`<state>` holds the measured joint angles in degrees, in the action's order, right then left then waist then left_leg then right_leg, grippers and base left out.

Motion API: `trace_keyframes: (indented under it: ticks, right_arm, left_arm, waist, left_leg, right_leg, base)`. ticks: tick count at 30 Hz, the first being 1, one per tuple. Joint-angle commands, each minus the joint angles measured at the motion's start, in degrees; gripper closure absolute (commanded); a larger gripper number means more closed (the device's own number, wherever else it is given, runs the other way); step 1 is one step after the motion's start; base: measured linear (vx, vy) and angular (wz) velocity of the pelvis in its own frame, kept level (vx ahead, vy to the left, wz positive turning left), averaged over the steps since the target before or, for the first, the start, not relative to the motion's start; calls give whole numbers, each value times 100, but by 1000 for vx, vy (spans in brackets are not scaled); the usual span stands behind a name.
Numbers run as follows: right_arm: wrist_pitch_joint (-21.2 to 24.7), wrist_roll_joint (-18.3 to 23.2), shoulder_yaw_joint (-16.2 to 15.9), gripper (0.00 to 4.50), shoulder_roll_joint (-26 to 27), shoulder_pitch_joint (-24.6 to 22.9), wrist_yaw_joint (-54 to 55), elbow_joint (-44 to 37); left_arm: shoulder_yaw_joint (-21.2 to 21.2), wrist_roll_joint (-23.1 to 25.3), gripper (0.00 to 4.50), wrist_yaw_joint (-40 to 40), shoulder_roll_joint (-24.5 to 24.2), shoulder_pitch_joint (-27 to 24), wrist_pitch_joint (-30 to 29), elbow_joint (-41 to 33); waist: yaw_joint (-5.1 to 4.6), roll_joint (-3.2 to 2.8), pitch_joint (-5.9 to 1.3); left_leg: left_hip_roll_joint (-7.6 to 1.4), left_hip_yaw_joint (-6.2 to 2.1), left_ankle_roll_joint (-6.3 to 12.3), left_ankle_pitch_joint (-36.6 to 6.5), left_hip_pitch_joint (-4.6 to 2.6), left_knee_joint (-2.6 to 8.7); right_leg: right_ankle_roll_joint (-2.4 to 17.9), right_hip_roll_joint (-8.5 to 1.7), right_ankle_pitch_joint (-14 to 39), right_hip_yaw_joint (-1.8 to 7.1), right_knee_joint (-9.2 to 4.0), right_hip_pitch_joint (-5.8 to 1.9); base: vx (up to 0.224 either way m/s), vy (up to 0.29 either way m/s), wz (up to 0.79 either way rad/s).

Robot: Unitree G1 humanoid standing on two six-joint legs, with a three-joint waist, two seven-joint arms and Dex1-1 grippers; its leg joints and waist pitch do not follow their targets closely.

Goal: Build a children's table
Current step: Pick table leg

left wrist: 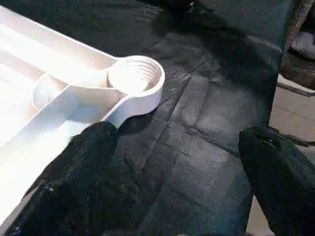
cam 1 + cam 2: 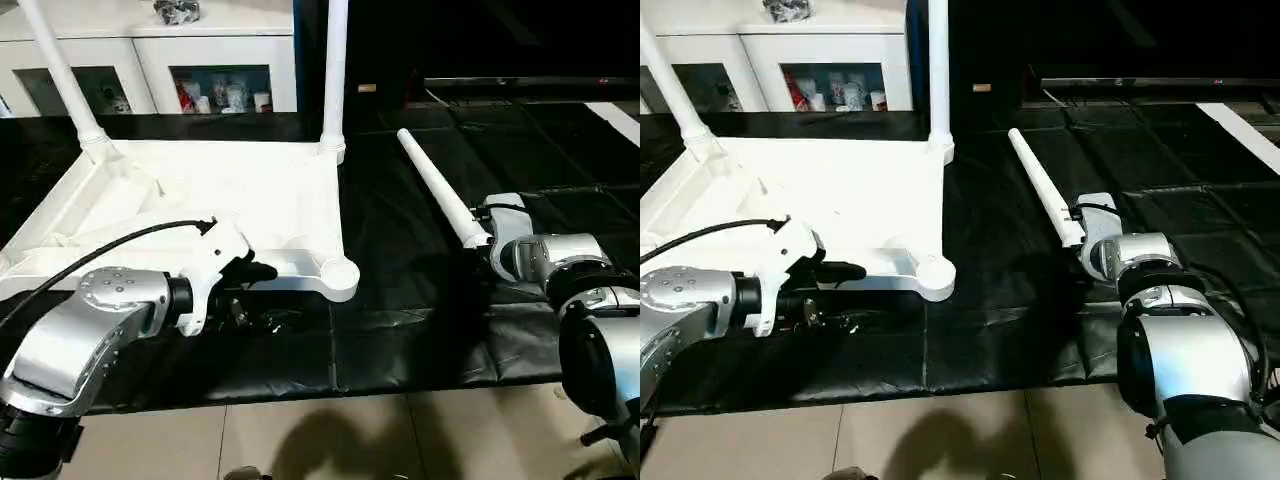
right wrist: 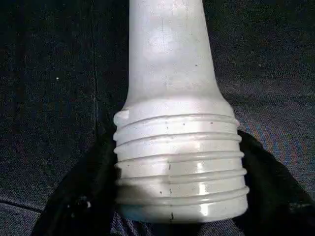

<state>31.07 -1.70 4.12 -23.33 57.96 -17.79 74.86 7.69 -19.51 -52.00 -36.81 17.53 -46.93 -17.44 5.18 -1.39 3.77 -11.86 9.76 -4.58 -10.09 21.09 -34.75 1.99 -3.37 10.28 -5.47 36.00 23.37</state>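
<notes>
- My left gripper [image 1: 172,167] stands wide apart with nothing between its fingers [image 1: 74,172]; it hovers just beside the near edge of the tabletop [image 2: 250,200], low over the black mat [image 2: 420,330].
- The tabletop lies upside down, ribbed side up, so its corner sockets face upward to take the legs. The empty threaded socket [image 1: 135,76] sits just ahead of my left gripper; I judge that corner is next to be filled.
- Two legs already stand upright in the far corners, well beyond my left gripper: the far left leg [image 2: 62,75] leans a little, while the far right leg [image 2: 335,70] rises nearly straight.
- My right gripper [image 3: 179,196] is closed on the loose leg [image 2: 437,185], a finger pressing each side of its wide threaded end [image 3: 179,167]. Holding it there keeps the screw end by my wrist, ready, I think, to swing to a socket.
- That leg lies low, roughly level over the mat, its long axis running away from my right gripper and slanting toward the tabletop side; the narrow tip points away, the threaded end toward me.
- It is well apart from the tabletop, with bare mat between.
- Beyond everything stands a white glass-door cabinet [image 2: 150,70].
</notes>
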Motion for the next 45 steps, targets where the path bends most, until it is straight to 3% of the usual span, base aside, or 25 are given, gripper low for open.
trace_keyframes:
  ticks: [1, 7, 8, 13, 15, 16, 17, 18, 19, 20, 22, 24, 26, 30, 33, 34, 35, 36, 37, 39, 40, 41, 42, 44, 45]
  right_arm:
    - [23, 13, 68, 174, -60, -36, 0, 17]
    - [-289, 423, 573, 175, -180, -28, 278, -43]
    - [-358, 581, 752, 175, -210, -23, 317, -59]
    - [-459, 962, 1161, 175, -246, -49, 295, -124]
    - [-474, 1174, 1390, 175, -233, -49, 242, -146]
    - [-539, 1442, 1683, 175, -216, -63, 243, -188]
    - [-556, 1537, 1787, 175, -207, -64, 252, -206]
    - [-563, 1555, 1805, 175, -204, -65, 247, -210]
    - [-594, 1626, 1880, 175, -191, -67, 230, -227]
    - [-884, 1939, 2173, 175, -102, -110, 11, -346]
    - [-1144, 2191, 2375, 175, -5, -181, -271, -509]
    - [-1050, 2305, 2413, 175, 84, -237, -489, -665]
    - [-896, 2425, 2423, 175, 197, -306, -758, -875]
    - [-582, 2823, 2455, 175, 485, -603, -1519, -1537]
    - [-317, 3217, 2397, 176, 773, -994, -2068, -2294]
    - [22, 3626, 2295, 176, 1026, -1373, -2463, -3074]
    - [155, 3759, 2229, 176, 1104, -1509, -2565, -3356]
    - [265, 3864, 2167, 176, 1161, -1616, -2636, -3581]
    - [367, 3958, 2113, 176, 1212, -1714, -2699, -3788]
    - [644, 4192, 1982, 176, 1335, -2003, -2900, -4341]
    - [868, 4371, 1859, 176, 1416, -2227, -3024, -4726]
    - [982, 4450, 1795, 176, 1460, -2336, -3078, -4913]
    - [1080, 4513, 1726, 176, 1498, -2428, -3129, -5065]
    - [1250, 4558, 1565, 176, 1577, -2639, -3202, -5425]
    - [1304, 4553, 1468, 176, 1617, -2742, -3194, -5617]
  left_arm:
    - [-40, -51, 0, 78, 54, 13, -7, -82]
    - [-110, -133, 0, 291, 283, 74, 20, -60]
    - [-144, -161, 0, 347, 361, 107, 28, -32]
    - [-138, -153, 0, 388, 408, 135, 46, 5]
    - [-120, -155, 0, 417, 466, 151, 81, 50]
    - [-121, -153, 0, 522, 538, 166, 91, 78]
    - [-130, -155, 0, 562, 559, 174, 82, 81]
    - [-135, -159, 0, 568, 566, 175, 79, 80]
    - [-158, -175, 0, 591, 597, 177, 66, 72]
    - [-220, -223, 0, 665, 716, 205, 85, 95]
    - [-245, -171, 0, 814, 838, 280, 165, 203]
    - [-314, -132, 0, 1020, 1011, 380, 199, 343]
    - [-407, -148, 0, 1210, 1209, 482, 195, 469]
    - [-602, -298, 0, 1592, 1721, 748, 140, 735]
    - [-765, -456, 0, 1880, 2115, 1021, 89, 939]
    - [-931, -643, 0, 2043, 2407, 1290, 72, 1128]
    - [-1015, -717, 0, 2110, 2504, 1403, 64, 1211]
    - [-1094, -778, 0, 2174, 2582, 1501, 56, 1289]
    - [-1168, -834, 0, 2237, 2656, 1591, 47, 1361]
    - [-1555, -1089, 0, 2520, 2977, 1922, 44, 1701]
    - [-1877, -1317, 0, 2790, 3221, 2217, 53, 2061]
    - [-2012, -1419, 0, 2898, 3324, 2359, 49, 2230]
    - [-2112, -1518, 0, 2971, 3406, 2481, 34, 2371]
    - [-2288, -1729, 0, 3095, 3566, 2693, 11, 2607]
    - [-2345, -1786, 0, 3115, 3625, 2783, 5, 2720]
  waist:
    - [6, 65, -410]
    - [4, 123, -421]
    - [2, 172, -427]
    - [-6, 168, -428]
    - [-21, 210, -426]
    - [-14, 221, -422]
    - [-8, 212, -422]
    - [6, 152, -422]
    - [-6, 165, -417]
    - [-1, 220, -424]
    - [13, 190, -428]
    - [11, 202, -436]
    - [13, 173, -445]
    - [49, 209, -468]
    - [79, 213, -479]
    - [104, 229, -467]
    - [141, 207, -478]
    - [148, 186, -489]
    - [156, 218, -486]
    - [176, 215, -475]
    - [178, 318, -453]
    - [257, 296, -467]
    - [263, 271, -473]
    - [274, 289, -467]
    - [273, 248, -466]
  left_leg:
    - [-75, 1, -22, -1175, -17, 327]
    - [-69, 12, -9, -1069, -15, 320]
    - [-66, 20, 10, -1012, -7, 315]
    - [-59, 24, 44, -973, 0, 309]
    - [-51, 28, 73, -946, 19, 305]
    - [-51, 31, 85, -960, 13, 302]
    - [-56, 30, 91, -972, 5, 302]
    - [-54, 23, 82, -973, 6, 301]
    - [-54, 28, 80, -987, 9, 302]
    - [-59, 30, 102, -982, 10, 305]
    - [-65, 28, 136, -957, 8, 301]
    - [-62, 31, 188, -898, 13, 303]
    - [-61, 21, 220, -838, 17, 298]
    - [-71, 22, 334, -659, 25, 295]
    - [-91, 13, 387, -547, 25, 295]
    - [-65, 34, 440, -522, 25, 293]
    - [-87, 19, 482, -484, 14, 300]
    - [-102, 1, 466, -481, 12, 304]
    - [-94, 1, 441, -504, 19, 313]
    - [-84, 12, 373, -565, 4, 310]
    - [-59, 38, 383, -597, 11, 314]
    - [-62, 21, 363, -586, -12, 321]
    - [-71, 9, 354, -567, -7, 324]
    - [-95, -12, 279, -598, -4, 350]
    - [-94, -13, 255, -594, -4, 350]
  right_leg:
    - [953, -409, 1793, 297, -457, -302]
    - [883, -412, 1727, 306, -447, -310]
    - [862, -415, 1663, 312, -433, -324]
    - [863, -394, 1538, 301, -432, -314]
    - [851, -398, 1562, 299, -435, -330]
    - [827, -403, 1629, 300, -439, -326]
    - [811, -403, 1663, 298, -442, -319]
    - [818, -406, 1656, 297, -438, -319]
    - [817, -397, 1664, 294, -456, -312]
    - [835, -403, 1619, 290, -446, -320]
    - [862, -412, 1558, 291, -442, -318]
    - [892, -397, 1463, 291, -438, -330]
    - [974, -401, 1366, 287, -428, -346]
    - [959, -416, 1239, 292, -437, -371]
    - [1003, -426, 1167, 284, -427, -365]
    - [929, -404, 1121, 291, -461, -374]
    - [912, -414, 1048, 297, -458, -377]
    - [929, -422, 1044, 289, -435, -373]
    - [921, -429, 1136, 279, -454, -375]
    - [863, -426, 1269, 292, -488, -370]
    - [757, -408, 1434, 289, -538, -370]
    - [662, -436, 1580, 288, -541, -369]
    - [634, -445, 1607, 287, -535, -364]
    - [562, -446, 1685, 271, -558, -357]
    - [532, -441, 1644, 278, -580, -349]
  base:
    - [0, 0, 0]
    - [0, 0, 0]
    - [0, 0, 0]
    - [0, 0, 0]
    - [0, 0, 0]
    - [0, 0, 0]
    - [0, 0, 0]
    - [0, 0, 0]
    - [0, 0, 0]
    - [0, 0, 0]
    - [0, 0, 0]
    - [0, 0, 0]
    - [0, 0, 0]
    - [0, 0, 0]
    - [0, 0, 0]
    - [0, 0, 0]
    - [0, 0, 0]
    - [0, 0, 0]
    - [0, 0, 0]
    - [0, 0, 0]
    - [0, 0, 0]
    - [0, 0, 0]
    - [0, 0, 0]
    - [0, 0, 0]
    - [0, 0, 0]
